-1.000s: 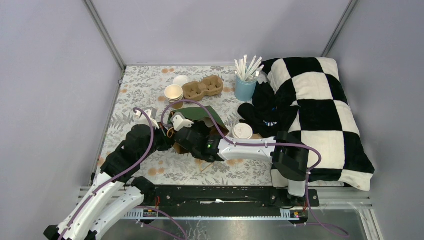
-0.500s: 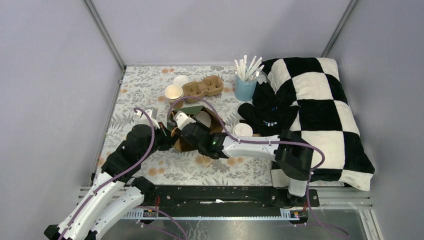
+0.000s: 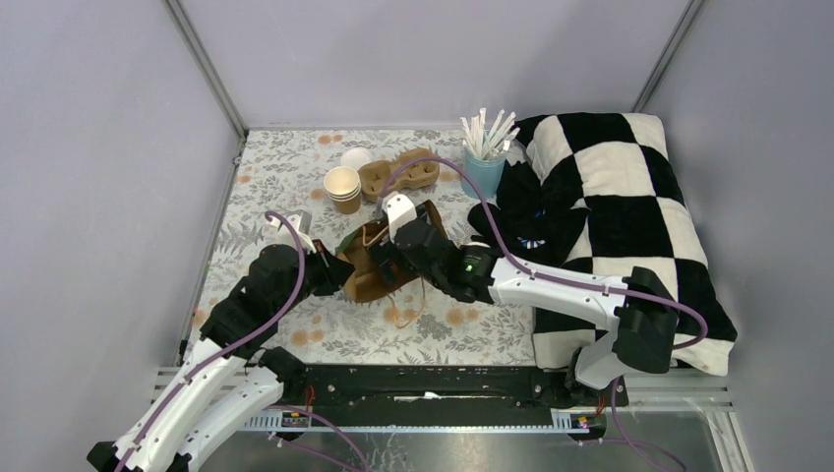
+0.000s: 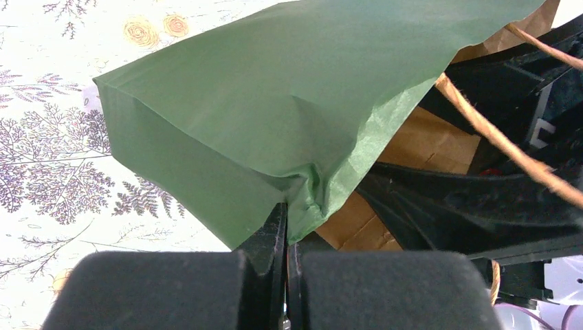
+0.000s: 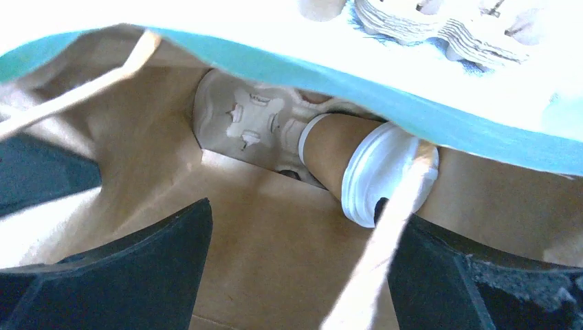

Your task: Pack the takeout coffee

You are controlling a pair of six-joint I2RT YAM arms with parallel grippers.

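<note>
Right wrist: we see a lidded cup [image 5: 337, 155] lying sideways inside the bag [image 5: 275, 261], right gripper [image 5: 302, 227] spread wide; left gripper [image 4: 285, 220] pinches the bag's green edge.

Top view sits high behind my bases, tilted down and forward, wide enough for the whole floral table [image 3: 275, 177], both my arms and the paper bag [image 3: 366, 273] mid-frame. Left wrist cam looks along my left gripper [image 4: 285, 214], very near, the bag's green outside filling most of the frame, a strip of table at left. Right wrist cam looks past my right gripper [image 5: 295, 275] straight into the bag's mouth (brown inside, lidded cup [image 5: 340, 148] on its side, deep in). All three share the bag; top and left wrist share the table.
</note>
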